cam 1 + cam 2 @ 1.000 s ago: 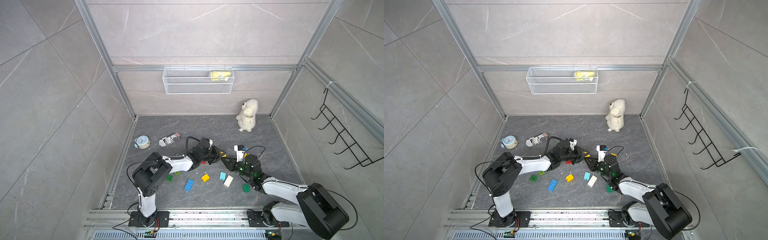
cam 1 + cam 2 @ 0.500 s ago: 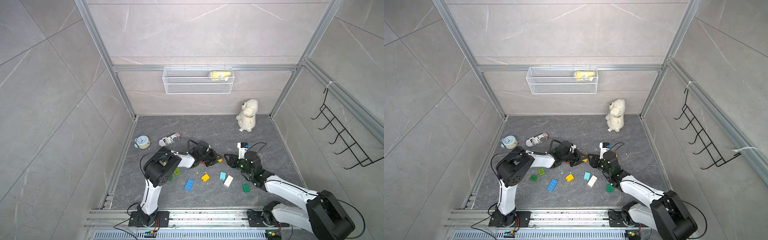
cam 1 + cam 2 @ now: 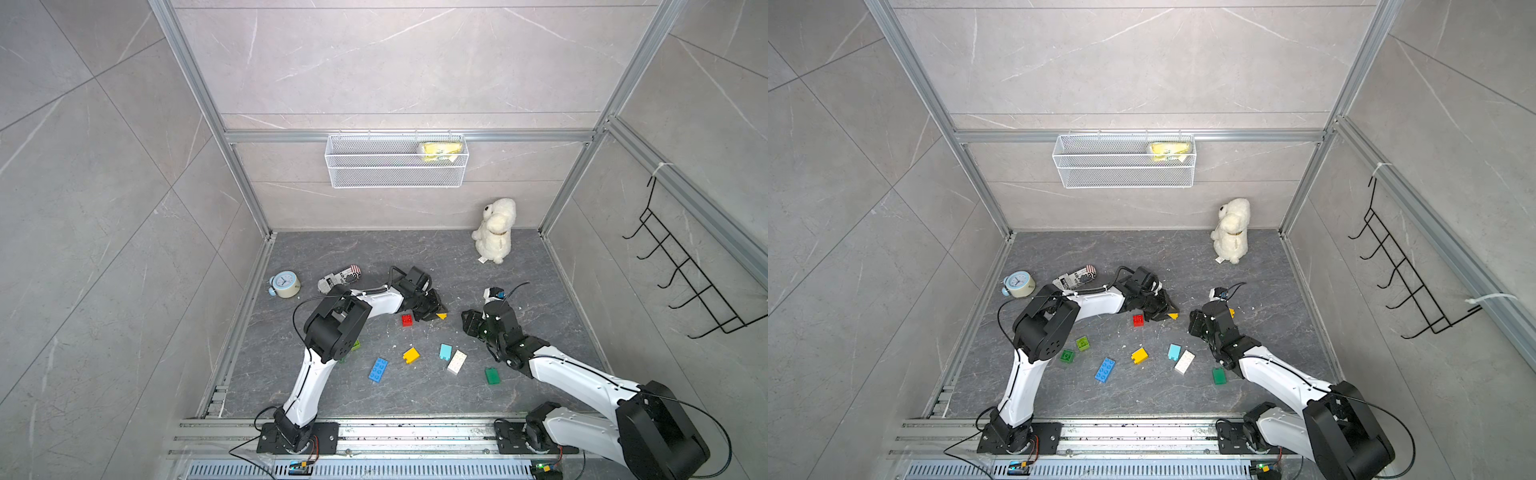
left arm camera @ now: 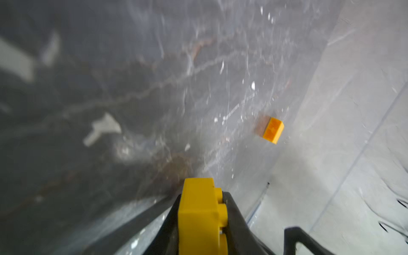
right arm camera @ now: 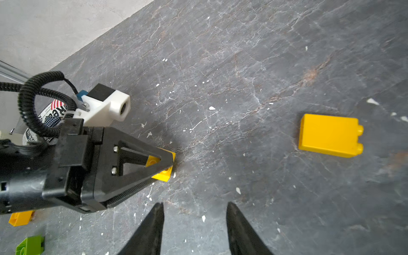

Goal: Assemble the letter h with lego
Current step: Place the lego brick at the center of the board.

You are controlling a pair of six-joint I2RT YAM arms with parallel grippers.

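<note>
Nearest the rail, loose lego lies on the dark table (image 3: 374, 257): a flat green brick (image 3: 492, 375), a blue oblong brick (image 3: 378, 369), a white oblong brick (image 3: 456, 361), a small yellow brick (image 3: 410, 355) and a light blue brick (image 3: 445, 351). A square green brick (image 3: 1066, 356) and a lime brick (image 3: 1082, 343) sit by the left arm's elbow, and a red brick (image 3: 407, 320) lies farther in. The left arm (image 3: 316, 374) rises from its base, folds at the elbow and stretches its forearm low toward the middle. The left hand (image 5: 170, 163) is clamped on a held yellow brick (image 4: 201, 216), studs sideways; whether that brick touches the table cannot be told. The right arm (image 3: 573, 370) runs low and long, and the right hand (image 5: 194, 220) faces the left one with its fingers about half parted and nothing between them. A tall yellow brick (image 5: 330, 134) lies on its side near it. Behind lies a printed can (image 3: 340, 279); the right wrist view shows a flag pattern and black letters beginning "Re", the rest hidden. Beyond are an alarm clock (image 3: 284, 284), a plush toy (image 3: 494, 232) and a wire basket (image 3: 395, 174) with a yellow packet (image 3: 440, 150), its print too small to read.
</note>
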